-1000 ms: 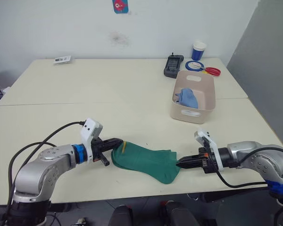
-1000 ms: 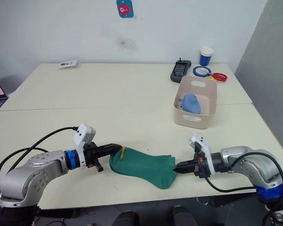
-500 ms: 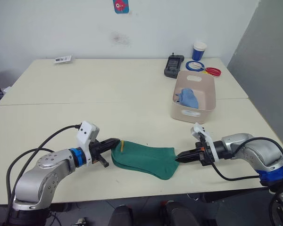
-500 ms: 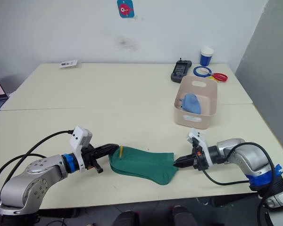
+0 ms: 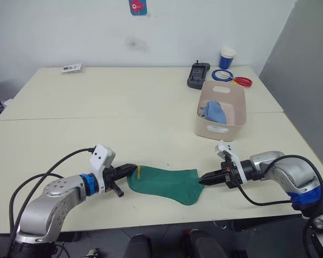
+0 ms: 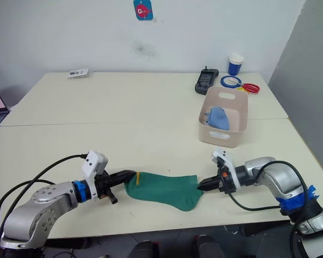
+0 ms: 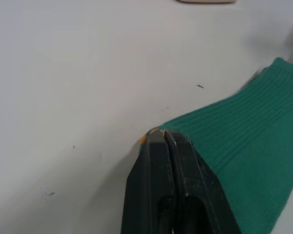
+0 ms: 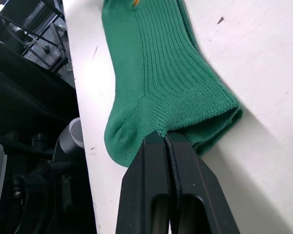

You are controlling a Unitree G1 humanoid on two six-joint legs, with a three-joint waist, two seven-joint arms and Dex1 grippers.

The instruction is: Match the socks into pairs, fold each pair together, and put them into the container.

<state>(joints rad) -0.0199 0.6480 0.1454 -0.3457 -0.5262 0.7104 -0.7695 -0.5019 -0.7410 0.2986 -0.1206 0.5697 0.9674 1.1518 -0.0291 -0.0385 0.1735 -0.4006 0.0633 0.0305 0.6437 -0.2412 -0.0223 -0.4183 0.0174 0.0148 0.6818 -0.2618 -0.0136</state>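
Observation:
A dark green sock pair [image 5: 167, 183] with a small yellow mark lies flat on the table near the front edge. My left gripper [image 5: 133, 169] is shut on its left end, beside the yellow mark; in the left wrist view the gripper [image 7: 162, 134] pinches the green fabric [image 7: 244, 146]. My right gripper [image 5: 201, 182] is shut on the pair's right end, and the right wrist view shows its tips [image 8: 162, 135] clamped on the edge of the green fabric [image 8: 156, 73]. The pale pink-beige container [image 5: 222, 110] stands at the right with a light blue sock pair [image 5: 214, 112] inside.
Behind the container lie a black handset [image 5: 198, 74], a blue-and-white paper cup [image 5: 226, 57], a blue tape ring [image 5: 223, 74] and red scissors [image 5: 241, 81]. A small card [image 5: 71, 67] lies at the far left. A table seam [image 5: 97, 118] crosses the middle.
The green pair has sunk down flat onto the table. Both grippers came lower with it and keep their hold on its ends.

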